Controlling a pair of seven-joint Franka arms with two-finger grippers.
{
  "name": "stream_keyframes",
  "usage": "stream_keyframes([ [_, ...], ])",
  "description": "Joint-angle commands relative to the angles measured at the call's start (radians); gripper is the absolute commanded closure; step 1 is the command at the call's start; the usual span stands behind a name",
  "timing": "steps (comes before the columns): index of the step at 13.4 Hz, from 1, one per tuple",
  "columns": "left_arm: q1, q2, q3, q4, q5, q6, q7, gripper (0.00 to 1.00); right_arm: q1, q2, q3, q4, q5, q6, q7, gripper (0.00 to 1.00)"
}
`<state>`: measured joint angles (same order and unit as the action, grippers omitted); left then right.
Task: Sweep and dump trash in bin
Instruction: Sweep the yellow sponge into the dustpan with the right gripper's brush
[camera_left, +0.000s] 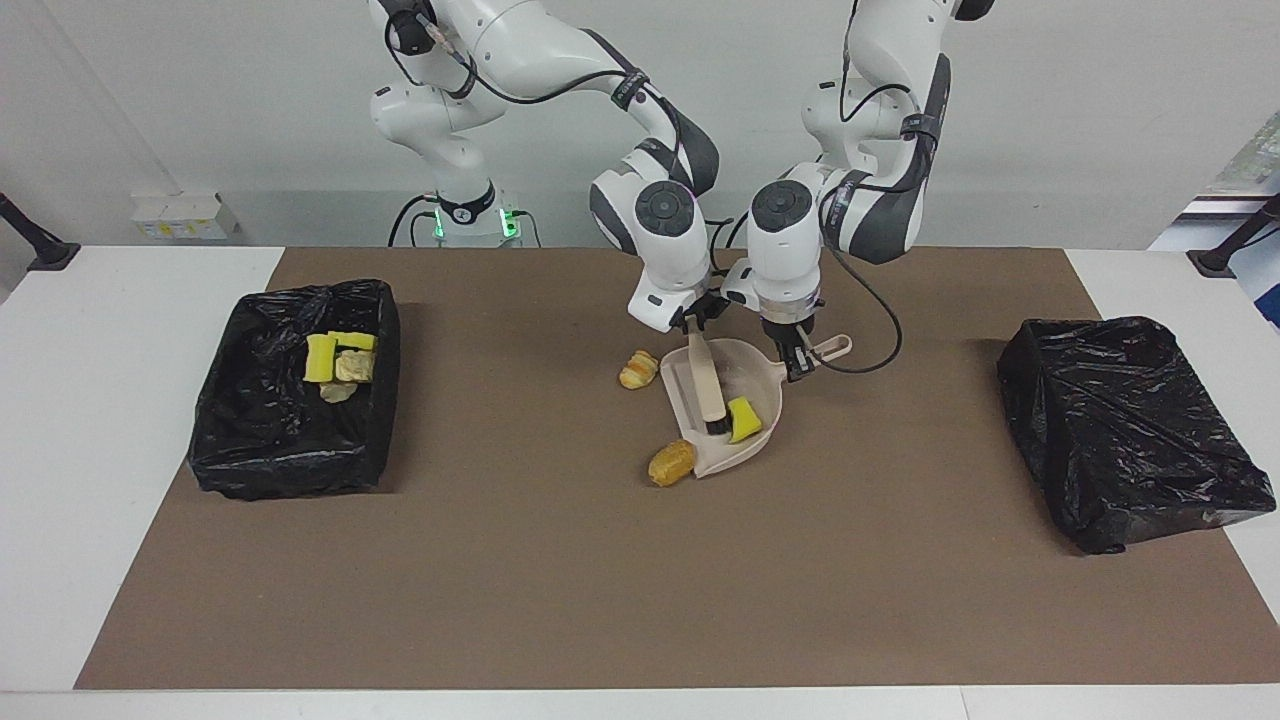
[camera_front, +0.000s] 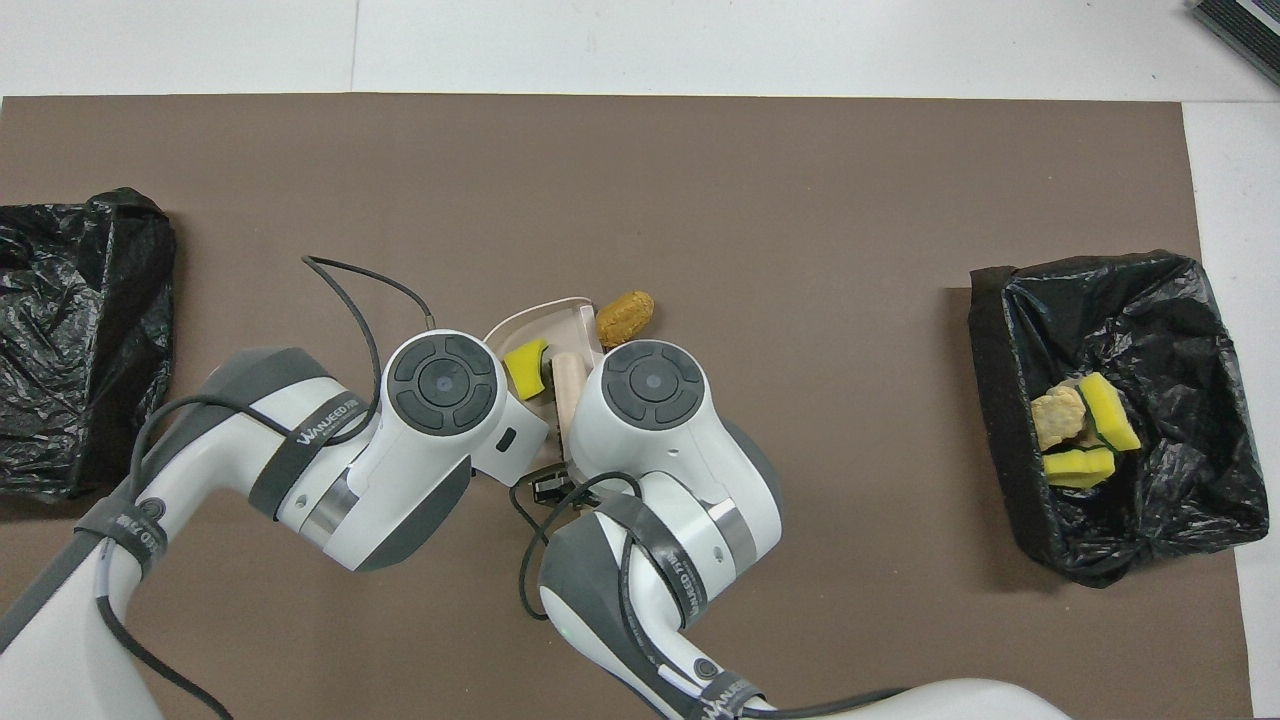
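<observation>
Facing view: high, across the table, toward the robots. Overhead view: steeply downward. Both share the brown mat (camera_left: 560, 560).

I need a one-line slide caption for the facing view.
Right gripper sweeps brush into dustpan held by left gripper; one sponge chunk inside.

- Your desk (camera_left: 120, 560) is white, with a brown mat (camera_left: 600, 580) over most of it.
- On the mat: a beige dustpan (camera_left: 745, 455) at the middle, two golden-brown pastry pieces (camera_left: 671, 462) beside it (one at its lip, one nearer the robots).
- One black-lined bin (camera_left: 290, 440) sits at each end.
</observation>
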<state>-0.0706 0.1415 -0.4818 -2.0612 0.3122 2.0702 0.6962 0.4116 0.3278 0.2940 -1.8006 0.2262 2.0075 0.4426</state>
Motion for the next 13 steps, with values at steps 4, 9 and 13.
stream_keyframes([
  [4,0.005,-0.002,0.0,-0.004,0.016,-0.01,0.0,1.0,-0.169,-0.161,0.001,-0.043,-0.111,-0.21,-0.082,1.0],
  [9,0.006,-0.01,-0.001,-0.019,0.016,-0.015,-0.014,1.0,-0.249,-0.189,0.007,-0.132,-0.192,-0.159,-0.26,1.0],
  [13,0.003,-0.034,-0.001,-0.048,0.018,-0.064,-0.01,1.0,-0.171,-0.364,0.008,-0.382,-0.139,-0.132,-0.035,1.0],
])
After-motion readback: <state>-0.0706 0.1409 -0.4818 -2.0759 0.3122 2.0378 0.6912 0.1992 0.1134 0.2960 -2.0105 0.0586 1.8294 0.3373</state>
